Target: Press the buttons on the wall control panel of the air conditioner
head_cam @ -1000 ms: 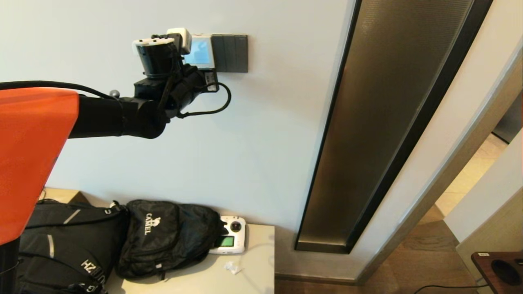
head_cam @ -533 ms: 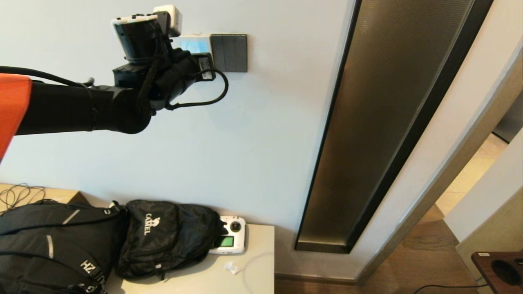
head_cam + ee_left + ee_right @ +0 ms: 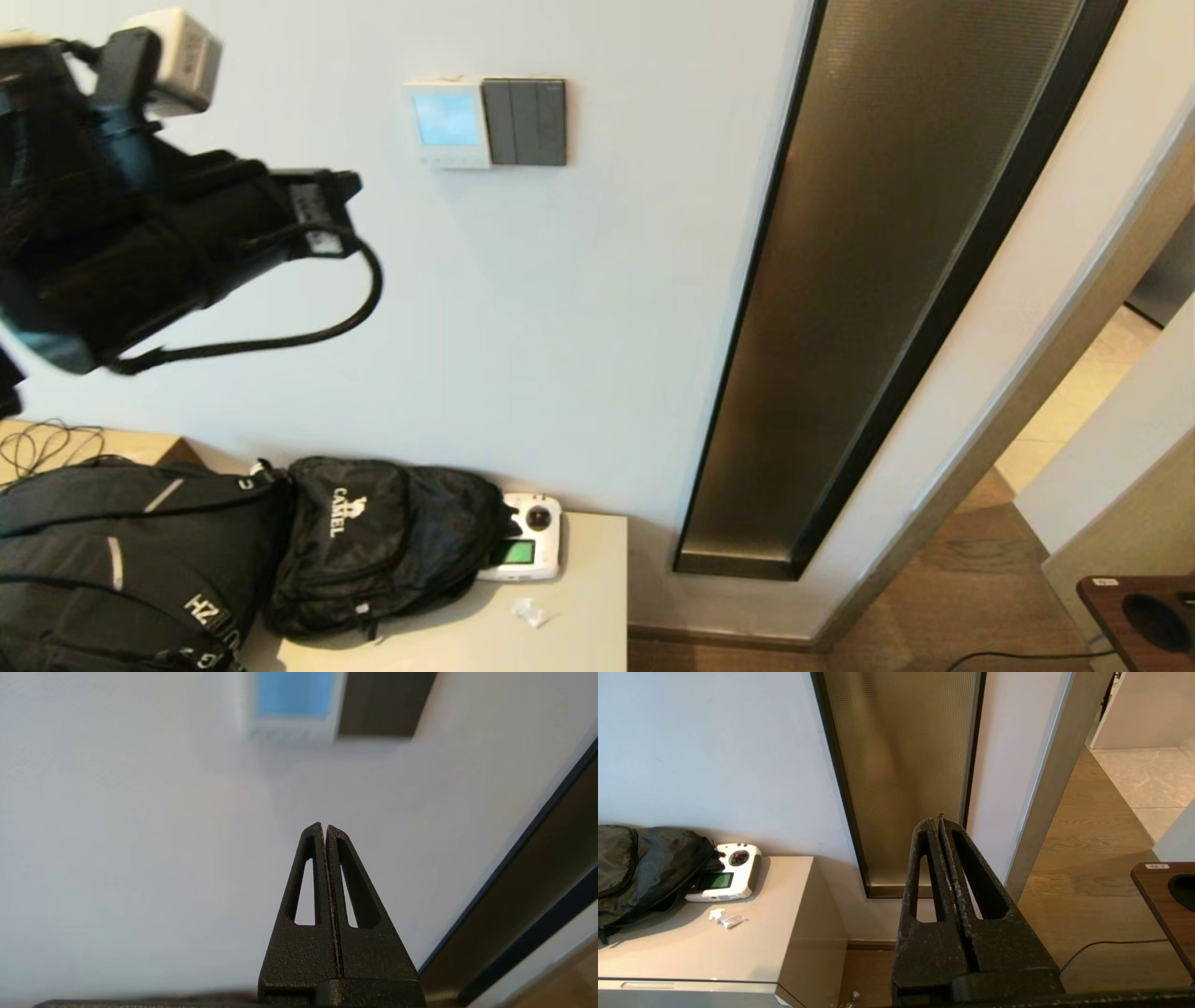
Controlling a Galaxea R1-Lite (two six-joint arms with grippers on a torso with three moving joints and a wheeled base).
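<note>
The air conditioner's wall control panel [image 3: 446, 121] is a small white square with a lit pale blue screen, uncovered on the wall. Its buttons [image 3: 453, 161] form a pale strip along its bottom edge. My left gripper [image 3: 313, 210] hangs in the air to the left of and below the panel, well off the wall. In the left wrist view the gripper [image 3: 324, 827] is shut and empty, and the panel [image 3: 294, 700] and button strip [image 3: 292, 732] lie far beyond its tip. My right gripper [image 3: 936, 820] is shut and empty, parked low, out of the head view.
A dark grey three-rocker switch plate [image 3: 528, 121] adjoins the panel's right side. A tall bronze glass strip [image 3: 868, 280] runs down the wall. Below, a beige cabinet [image 3: 579, 635] bears black backpacks [image 3: 373, 541] and a white handheld controller [image 3: 525, 551].
My left arm has pulled back from the panel, moving left and toward the camera. The panel, partly covered before, now shows in full.
</note>
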